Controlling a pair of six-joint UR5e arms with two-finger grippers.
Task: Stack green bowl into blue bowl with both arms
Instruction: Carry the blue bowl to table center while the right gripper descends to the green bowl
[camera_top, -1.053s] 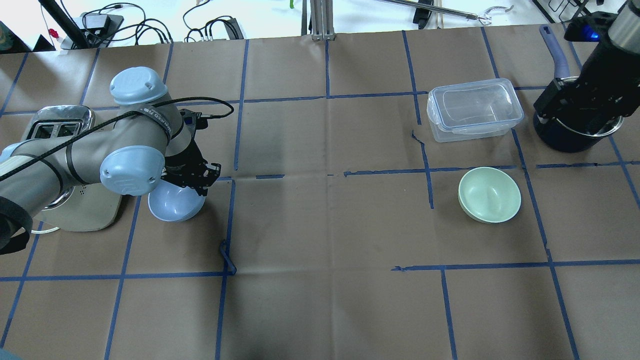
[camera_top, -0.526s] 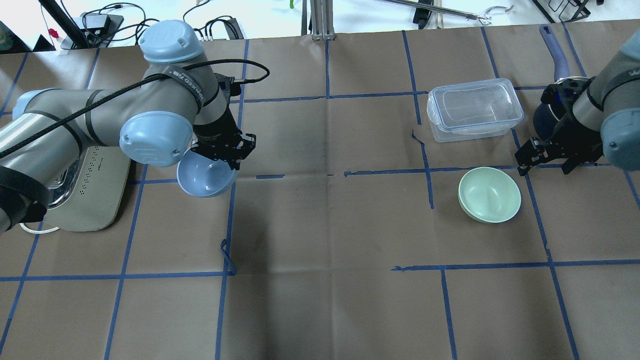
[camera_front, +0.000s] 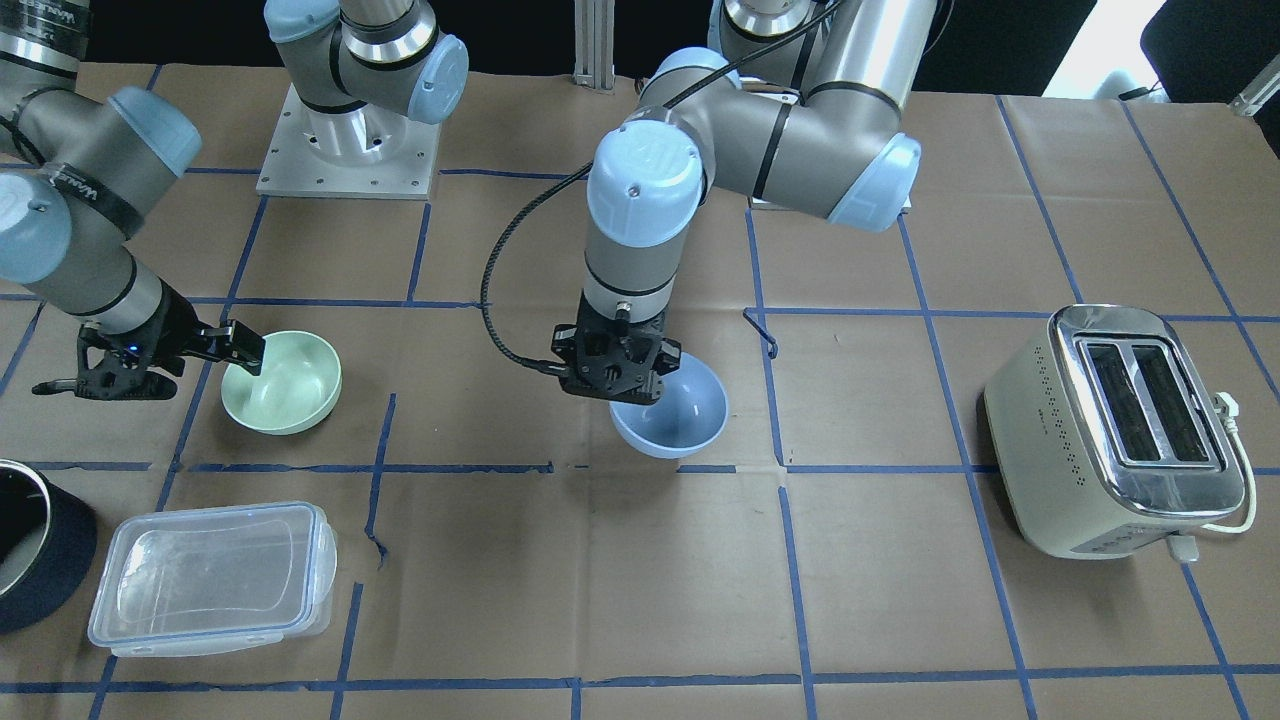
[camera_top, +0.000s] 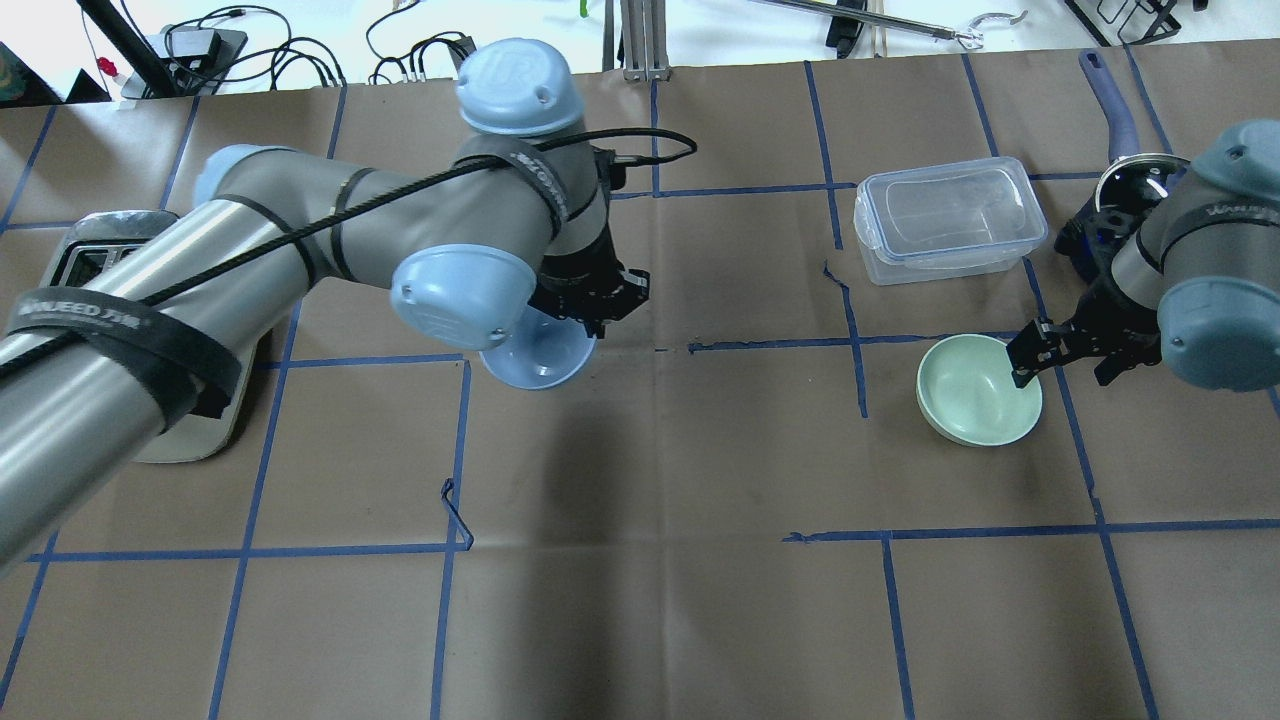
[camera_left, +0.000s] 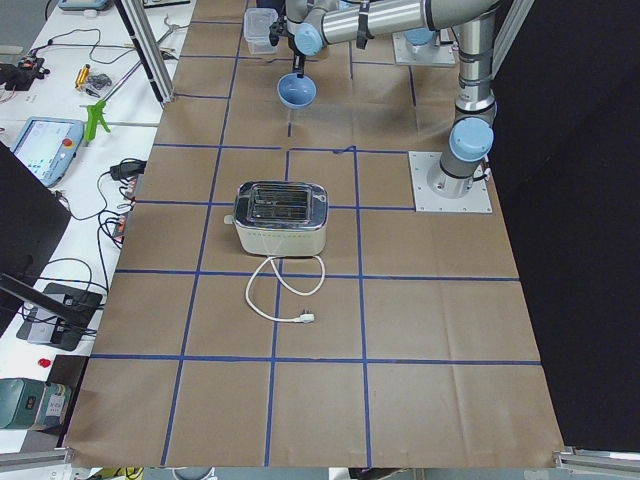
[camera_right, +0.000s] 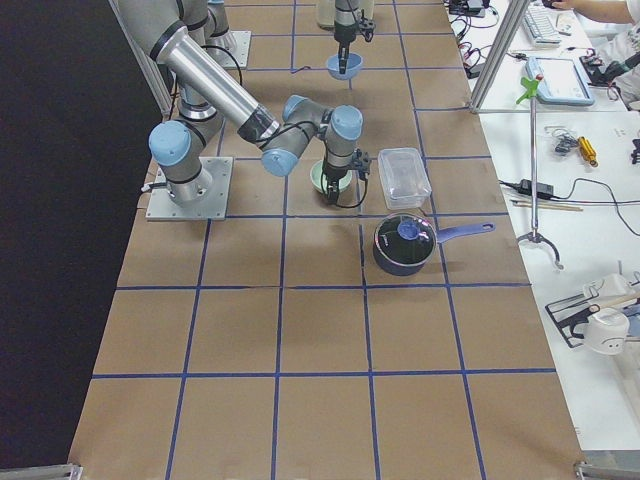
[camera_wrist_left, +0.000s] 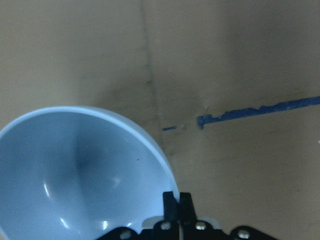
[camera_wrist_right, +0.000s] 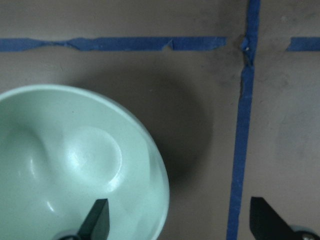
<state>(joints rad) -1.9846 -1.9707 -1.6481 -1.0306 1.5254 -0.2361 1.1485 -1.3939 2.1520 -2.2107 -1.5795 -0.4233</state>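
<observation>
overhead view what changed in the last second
The left gripper, shut on the blue bowl, carried it from beside the toaster toward the centre. The right gripper, open, swung from over the pot to the rim of the green bowl. That bowl, container, toaster and pot stayed put.

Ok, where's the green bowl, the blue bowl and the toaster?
green bowl (camera_top: 975, 392), overhead view, on its inside bottom.
blue bowl (camera_front: 685, 412), front-facing view, on its inside wall.
toaster (camera_front: 1115, 430), front-facing view, on its shiny top by the slots.
</observation>
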